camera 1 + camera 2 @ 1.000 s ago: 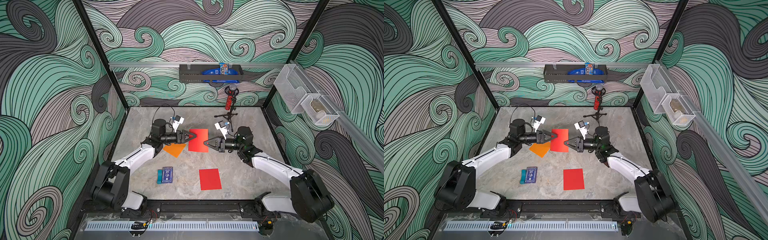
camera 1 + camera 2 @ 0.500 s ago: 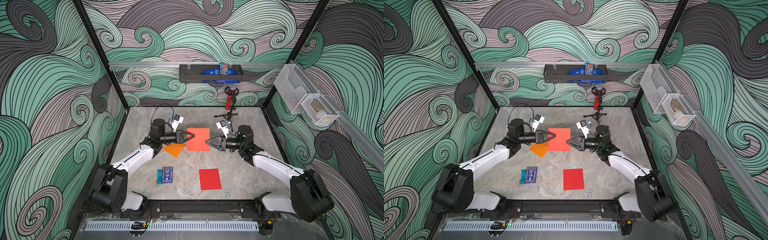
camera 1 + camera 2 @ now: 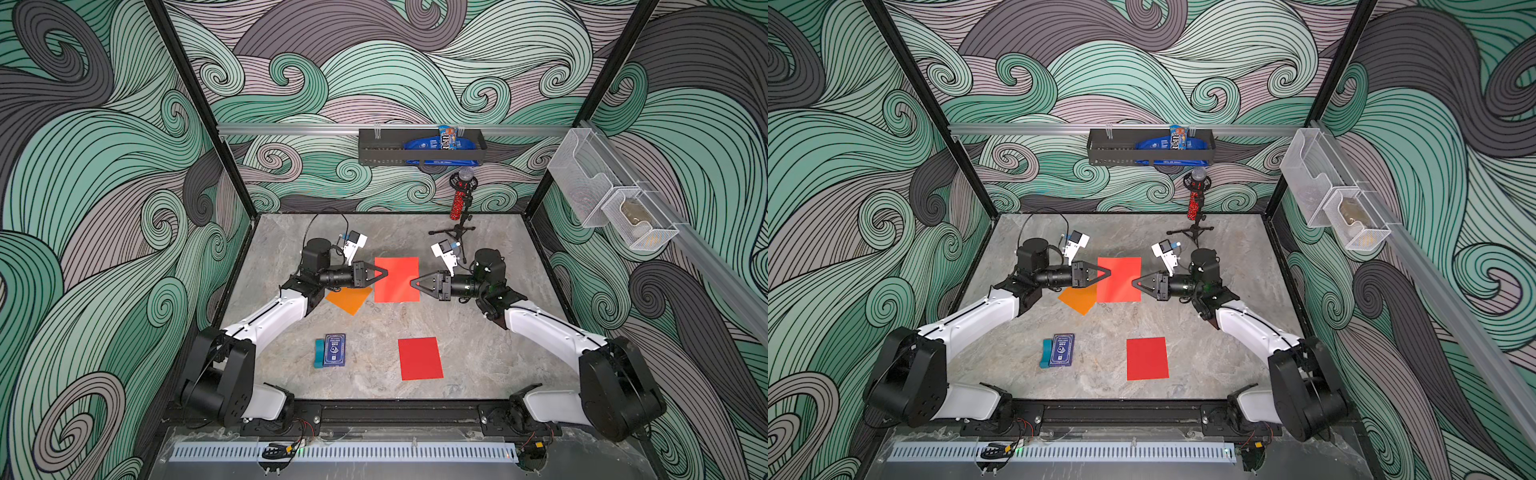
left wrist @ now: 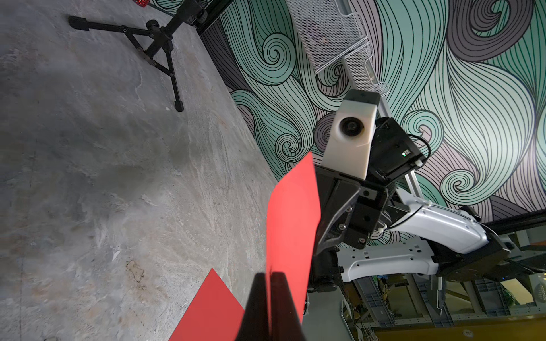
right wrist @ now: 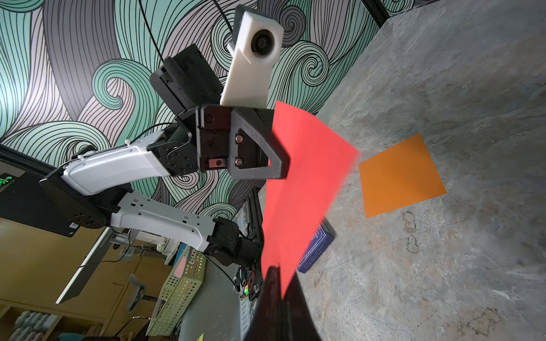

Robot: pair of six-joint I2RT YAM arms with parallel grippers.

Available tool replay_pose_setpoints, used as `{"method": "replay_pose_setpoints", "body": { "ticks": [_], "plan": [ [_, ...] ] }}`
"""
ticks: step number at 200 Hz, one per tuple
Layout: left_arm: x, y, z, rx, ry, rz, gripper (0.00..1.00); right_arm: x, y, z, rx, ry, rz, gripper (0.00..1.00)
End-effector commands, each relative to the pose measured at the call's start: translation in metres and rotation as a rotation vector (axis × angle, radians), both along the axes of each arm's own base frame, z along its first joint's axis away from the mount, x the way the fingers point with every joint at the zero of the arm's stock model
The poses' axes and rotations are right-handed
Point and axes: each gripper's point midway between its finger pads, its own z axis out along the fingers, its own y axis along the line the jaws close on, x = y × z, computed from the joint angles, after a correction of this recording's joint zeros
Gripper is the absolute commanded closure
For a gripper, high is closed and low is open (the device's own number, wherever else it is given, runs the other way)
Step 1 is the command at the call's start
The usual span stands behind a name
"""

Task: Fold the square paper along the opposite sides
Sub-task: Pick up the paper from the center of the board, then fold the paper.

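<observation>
The red paper (image 3: 397, 279) spans between pincers above the desk (image 3: 478, 361). The left pincer (image 3: 385, 273) clamps one edge, jaws closed; the right pincer (image 3: 412, 283) meets the opposite edge, its grip indeterminate.

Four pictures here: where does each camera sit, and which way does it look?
Both top views: high above the front, looking down at the table; both arms whole, left end effector and right end effector at the raised red paper.
Left wrist: on the left arm, looking past its own fingers, across that paper, at the right arm.
Right wrist: on the right arm, facing the left arm and the orange paper.
Shared: all four views show that paper and the table.
</observation>
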Motion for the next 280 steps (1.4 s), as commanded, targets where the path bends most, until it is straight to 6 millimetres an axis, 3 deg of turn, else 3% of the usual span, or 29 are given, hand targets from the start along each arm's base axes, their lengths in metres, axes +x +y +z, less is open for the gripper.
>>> {"method": "replay_pose_setpoints", "body": {
  "ticks": [1,23,75,118,138,174,280],
  "plan": [
    [0.005,0.002,0.019,-0.007,-0.053,0.015,1.00,0.013,0.000,0.004,-0.011,-0.045,-0.029,0.80],
    [0.003,0.002,0.026,-0.019,-0.056,0.011,1.00,0.029,-0.001,-0.002,-0.036,-0.057,-0.081,0.66],
    [-0.004,0.000,0.048,-0.077,-0.073,-0.028,1.00,0.065,-0.009,-0.043,-0.116,-0.007,-0.187,0.57],
    [-0.007,-0.002,0.058,-0.116,-0.072,-0.053,1.00,0.066,-0.006,-0.067,-0.097,0.052,-0.173,0.52],
    [-0.007,-0.004,0.059,-0.135,-0.067,-0.064,1.00,0.056,0.001,-0.061,-0.029,0.059,-0.133,0.49],
    [-0.004,-0.005,0.054,-0.148,-0.054,-0.066,1.00,0.033,0.013,-0.034,0.062,0.011,-0.047,0.47],
    [0.001,-0.001,0.040,-0.113,-0.053,-0.034,1.00,0.014,0.000,0.000,0.086,-0.050,-0.055,0.48]
  ]
}}
